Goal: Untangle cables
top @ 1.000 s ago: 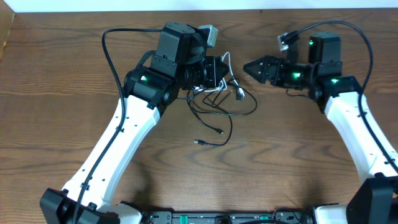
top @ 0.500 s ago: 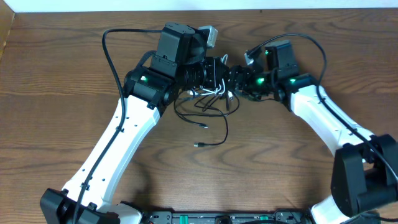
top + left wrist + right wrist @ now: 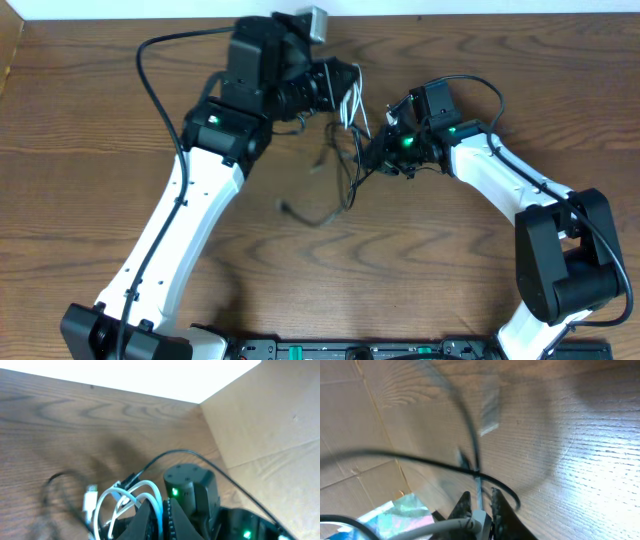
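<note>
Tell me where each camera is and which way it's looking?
Overhead: fixed above the table, looking straight down; shows left arm, right arm, left gripper, right gripper.
Left wrist: on the left arm, looking past its fingers and the white cable towards the right arm.
Right wrist: on the right arm, looking past its fingers along the black cable to the table.
Shared: overhead and left wrist both show the white cable.

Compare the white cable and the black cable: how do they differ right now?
The white cable is bunched in tight loops at the left gripper; the black cable trails in long loose strands near the right gripper. The white cable looks shorter than the black cable. Both are thin, and the right gripper is closing on the white cable's end.
</note>
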You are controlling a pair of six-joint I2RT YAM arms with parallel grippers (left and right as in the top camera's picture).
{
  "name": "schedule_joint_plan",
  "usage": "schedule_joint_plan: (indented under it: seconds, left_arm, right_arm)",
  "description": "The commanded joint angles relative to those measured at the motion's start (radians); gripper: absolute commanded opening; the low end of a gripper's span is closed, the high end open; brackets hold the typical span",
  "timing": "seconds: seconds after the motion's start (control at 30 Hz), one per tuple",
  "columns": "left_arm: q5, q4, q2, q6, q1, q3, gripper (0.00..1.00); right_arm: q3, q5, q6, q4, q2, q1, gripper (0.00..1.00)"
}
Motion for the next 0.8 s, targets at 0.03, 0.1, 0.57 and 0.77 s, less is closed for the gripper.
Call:
schedule_joint_plan:
  seconds: [0.03,0.1,0.57,0.77]
  left_arm:
    - [0.093,0.034,-0.010,-0.050,0.040,0.015,0.08]
    - [0.113,0.034,-0.010,-0.051,0.052,0.015,0.08]
    - [0.237,-0.046,-0.012,-0.049,0.080,0.014,0.07]
    - [0.236,-0.185,-0.011,0.066,0.049,0.014,0.07]
  right_arm:
    - [0.001,0.051,-0.036,-0.008,0.025,0.006,0.06]
    - [0.000,0.064,-0.050,-0.013,0.025,0.006,0.04]
    - [0.002,0.266,-0.222,-0.151,-0.003,-0.092,0.13]
    - [0.008,0.233,-0.382,-0.120,-0.159,-0.151,0.59]
